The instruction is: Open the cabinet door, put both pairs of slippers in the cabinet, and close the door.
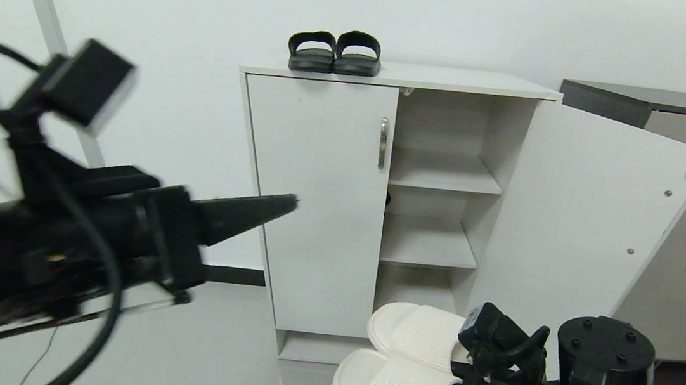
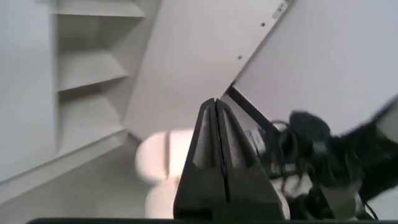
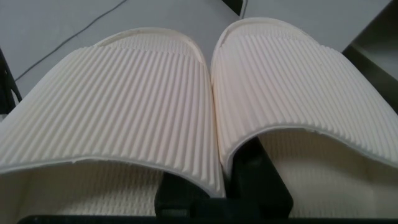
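Clamping one cream slipper pair (image 1: 408, 365) in the right pincer (image 3: 239, 180), just before the cabinet (image 1: 322, 267) with its one open door (image 1: 582, 224). Holding the left pincer (image 2: 216, 143) pressed shut. Showing one black slipper pair (image 1: 335, 51) high beyond both pincers, atop the cabinet.

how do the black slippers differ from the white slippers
Look: the black slippers are dark with smooth straps; the white slippers are cream with ribbed straps.
Place: the black slippers sit on the cabinet top; the white slippers are held low in front of it by the right hand.
Shared: both are slide slippers, each pair side by side.
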Available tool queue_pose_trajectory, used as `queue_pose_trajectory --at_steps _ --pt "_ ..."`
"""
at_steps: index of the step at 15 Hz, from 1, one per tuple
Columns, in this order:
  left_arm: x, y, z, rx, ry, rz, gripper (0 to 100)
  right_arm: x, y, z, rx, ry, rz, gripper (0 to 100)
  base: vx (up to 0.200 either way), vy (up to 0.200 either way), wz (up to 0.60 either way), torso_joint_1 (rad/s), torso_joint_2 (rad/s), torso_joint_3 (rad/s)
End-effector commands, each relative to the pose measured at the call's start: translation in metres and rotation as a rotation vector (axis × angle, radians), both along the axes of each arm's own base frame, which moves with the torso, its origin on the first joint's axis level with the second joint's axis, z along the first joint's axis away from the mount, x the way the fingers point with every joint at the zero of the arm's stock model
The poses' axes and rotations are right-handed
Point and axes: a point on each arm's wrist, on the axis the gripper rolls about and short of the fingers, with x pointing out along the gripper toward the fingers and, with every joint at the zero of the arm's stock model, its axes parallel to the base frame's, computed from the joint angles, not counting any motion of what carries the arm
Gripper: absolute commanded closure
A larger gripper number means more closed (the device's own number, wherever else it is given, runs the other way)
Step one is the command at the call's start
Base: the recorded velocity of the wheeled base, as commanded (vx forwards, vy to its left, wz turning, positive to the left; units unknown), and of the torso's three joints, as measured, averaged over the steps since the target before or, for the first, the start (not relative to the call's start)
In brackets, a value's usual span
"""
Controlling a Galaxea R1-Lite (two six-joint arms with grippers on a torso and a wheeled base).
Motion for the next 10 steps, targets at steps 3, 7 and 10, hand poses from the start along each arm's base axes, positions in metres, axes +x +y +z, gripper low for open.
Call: queue_pose_trajectory --at_steps 3,7,10 --pt "-0.138 0.110 -0.049 0.063 -0.121 0.339 100 0.002 -0.001 -0.001 -0.002 0.002 -0.008 100 0.000 0.000 0.00 0.000 0.00 0.000" --pt "-0.189 0.120 -0.090 0.129 -0.099 0.624 100 0.018 0.005 -0.004 -0.024 -0.020 -0.117 100 0.000 0.000 0.00 0.000 0.00 0.000" --pt "-0.197 0.111 -0.113 0.171 -0.071 0.804 100 0.020 0.007 -0.005 -0.029 -0.023 -0.134 100 0.000 0.000 0.00 0.000 0.00 0.000"
